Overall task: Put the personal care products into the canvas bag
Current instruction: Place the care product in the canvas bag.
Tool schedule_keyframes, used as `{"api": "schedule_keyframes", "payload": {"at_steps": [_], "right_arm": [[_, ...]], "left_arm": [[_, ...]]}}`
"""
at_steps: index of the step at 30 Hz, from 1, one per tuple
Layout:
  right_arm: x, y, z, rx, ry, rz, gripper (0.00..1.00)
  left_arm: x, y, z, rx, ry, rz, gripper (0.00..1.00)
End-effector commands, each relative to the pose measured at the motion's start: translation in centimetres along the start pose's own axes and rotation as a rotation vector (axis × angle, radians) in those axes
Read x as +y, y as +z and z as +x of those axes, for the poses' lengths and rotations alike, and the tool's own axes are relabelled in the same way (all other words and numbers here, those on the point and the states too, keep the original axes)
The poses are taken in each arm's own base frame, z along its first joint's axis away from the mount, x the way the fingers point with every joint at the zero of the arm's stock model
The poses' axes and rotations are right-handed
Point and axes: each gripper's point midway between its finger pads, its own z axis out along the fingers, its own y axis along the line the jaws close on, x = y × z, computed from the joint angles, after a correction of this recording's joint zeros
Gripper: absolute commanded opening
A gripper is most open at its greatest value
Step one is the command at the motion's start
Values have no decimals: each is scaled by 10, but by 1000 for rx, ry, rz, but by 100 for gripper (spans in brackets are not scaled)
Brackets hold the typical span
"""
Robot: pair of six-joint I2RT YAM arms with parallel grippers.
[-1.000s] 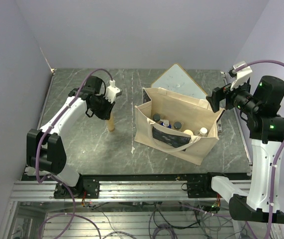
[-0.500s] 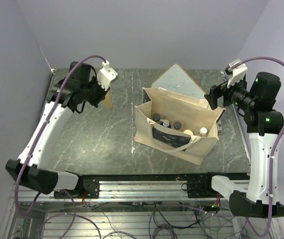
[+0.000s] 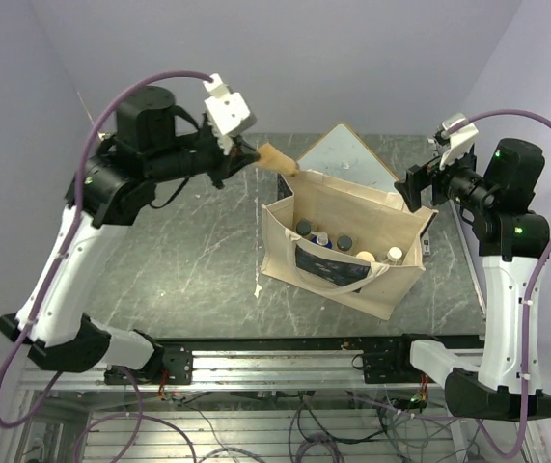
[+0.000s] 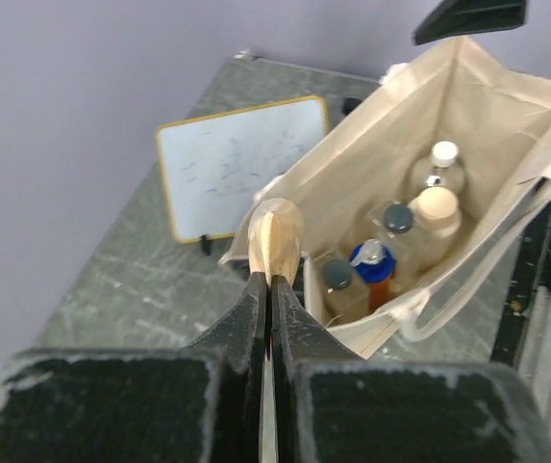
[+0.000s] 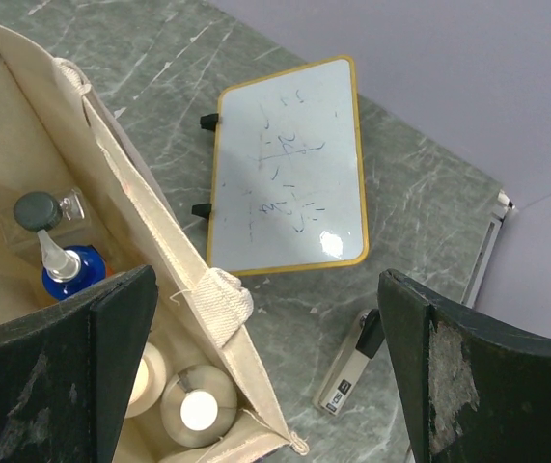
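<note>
My left gripper [image 3: 246, 154] is shut on a tan tube [image 3: 277, 158] and holds it in the air above the left rim of the cream canvas bag [image 3: 333, 275]; the tube [image 4: 273, 243] sticks out past the fingertips in the left wrist view. Inside the bag [image 4: 507, 106] stand several products: an orange bottle with blue cap [image 4: 372, 262], clear bottles with dark caps [image 4: 397, 222], a cream cylinder [image 4: 436, 207] and a white-capped bottle [image 4: 443, 156]. My right gripper [image 3: 416, 189] is open and empty over the bag's right rim [image 5: 150, 222].
A white wood-framed board [image 3: 344, 154] lies behind the bag; it also shows in the right wrist view [image 5: 289, 183]. A marker [image 5: 350, 365] lies on the dark marble table [image 3: 179, 260] right of the board. Purple walls close in the back and sides.
My left arm has lifted the tan tube off the table and swung it up and right to the bag's left rim. The right arm has barely moved.
</note>
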Motion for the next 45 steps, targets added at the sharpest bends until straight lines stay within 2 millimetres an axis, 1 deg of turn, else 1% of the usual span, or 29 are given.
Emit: {"api": "schedule_keyframes", "payload": {"at_steps": [1,3,6,9,10,12,14,17,20,23,25,28,29,31,35,38,42,45], "right_arm": [[1,-10,-8,-21,-23,12,97],[2,-10,-6,-11,-19,7,97],[2,-10,-3,3,-14,3,97],[1,-8,-3,9,-9,1,97],[3,-7,-2,11,-8,-13,96],[14,-3,0,11,-16,-88,91],[32,2,3,-2,-13,-201,87],[62,4,6,-42,-27,-389,82],[78,5,11,-64,-78,-504,79],[93,12,15,-83,-103,-589,78],[105,24,17,-80,-103,-637,77],[132,45,19,-75,-131,-680,74],[143,52,24,-68,-130,-697,74],[158,65,24,-94,-143,-724,70],[172,89,21,-182,-122,-772,59],[186,103,21,-243,-114,-801,53],[204,122,24,-259,-100,-830,49],[211,136,24,-271,-88,-824,47]], "left_arm": [[-34,37,-9,-9,-2,142,7],[-45,51,-5,19,33,154,7],[-57,72,8,83,74,140,7],[-65,88,23,155,129,103,7],[-65,91,27,179,148,78,7],[-63,98,38,235,177,34,7],[-62,102,49,289,192,4,7],[-56,102,63,355,197,-32,7],[-49,100,77,409,214,-75,7],[-43,97,86,447,232,-106,7],[-40,96,92,470,243,-120,7],[-34,94,98,496,254,-155,7],[-32,93,99,503,258,-163,7],[-28,91,102,520,257,-186,7],[-22,89,110,545,222,-194,7],[-20,87,116,554,180,-185,7],[-17,85,120,553,149,-180,7],[-16,82,119,544,137,-173,7]]}}
